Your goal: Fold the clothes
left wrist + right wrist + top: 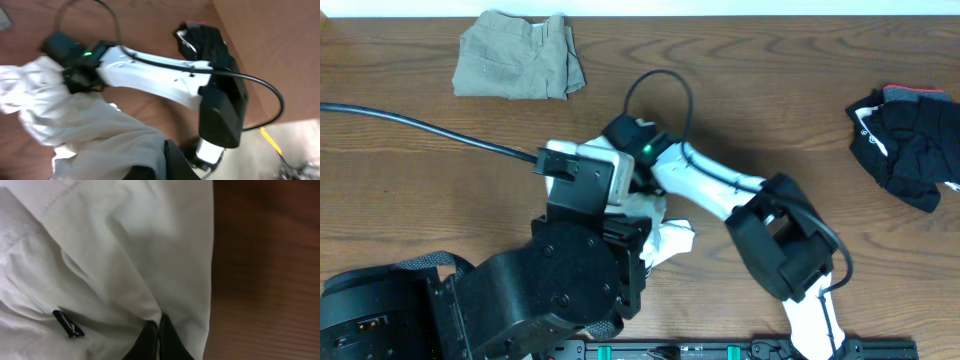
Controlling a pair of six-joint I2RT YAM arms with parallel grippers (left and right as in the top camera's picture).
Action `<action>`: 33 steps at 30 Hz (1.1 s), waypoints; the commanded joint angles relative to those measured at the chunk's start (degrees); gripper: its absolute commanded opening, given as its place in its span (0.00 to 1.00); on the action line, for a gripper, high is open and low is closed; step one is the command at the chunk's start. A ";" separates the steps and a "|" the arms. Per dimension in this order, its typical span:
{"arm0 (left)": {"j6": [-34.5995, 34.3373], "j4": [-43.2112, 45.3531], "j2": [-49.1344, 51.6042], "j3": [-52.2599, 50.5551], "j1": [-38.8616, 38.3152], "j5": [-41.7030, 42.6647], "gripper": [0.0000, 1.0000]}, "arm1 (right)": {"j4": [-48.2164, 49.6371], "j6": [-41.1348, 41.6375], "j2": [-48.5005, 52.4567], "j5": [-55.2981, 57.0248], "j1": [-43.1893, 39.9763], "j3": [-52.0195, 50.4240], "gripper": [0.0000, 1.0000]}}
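Surface (440,200): brown wooden table with the grain running side to side, seen from above.
Left arm (550,290): a bulky black arm at the near edge. It reaches inward and hides much of what lies under it.
Shirt (668,240): a crumpled white shirt in the near half of the table, between the two arms. From above, only a small lobe shows beside the left arm. In the left wrist view it spreads in loose folds.
Left gripper (170,162): seen only as a dark finger at the bottom of its own view. The left gripper is closed, and the white cloth bunches against it and runs up into it, so it holds the shirt.
Right gripper (158,326): the right gripper's two dark fingers are pressed together with a fold of the shirt pinched between them. The creases run in toward the tips.
Tag (67,324): a small dark blue tag on the cloth, left of those fingers.
Right arm (780,245): a white arm with a black elbow, slanting from the near edge to the shirt. A green light (647,150) glows at its wrist.
Cable (420,125): a black cable crossing from the left edge to the left arm's wrist.
Bundle (910,140): a black bundle at the right side, well apart from both grippers.
Trousers (520,68): khaki trousers, folded, at the far edge on the left, well apart from the shirt.
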 commanded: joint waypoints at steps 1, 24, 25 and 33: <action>-0.28 -4.48 0.11 -0.11 -0.09 -7.30 0.07 | -2.82 1.03 1.66 4.24 -4.87 -0.20 0.01; -4.55 2.51 7.48 -25.40 29.92 -13.84 0.07 | -18.95 7.48 -7.13 8.72 -25.70 -0.17 0.01; -4.52 2.86 8.37 -25.51 31.54 -13.68 0.07 | -19.54 7.45 -8.37 8.72 -25.90 -0.17 0.01; 0.94 9.81 14.73 -25.51 40.68 -13.20 0.06 | -25.79 8.70 -17.11 9.25 -25.81 -0.17 0.01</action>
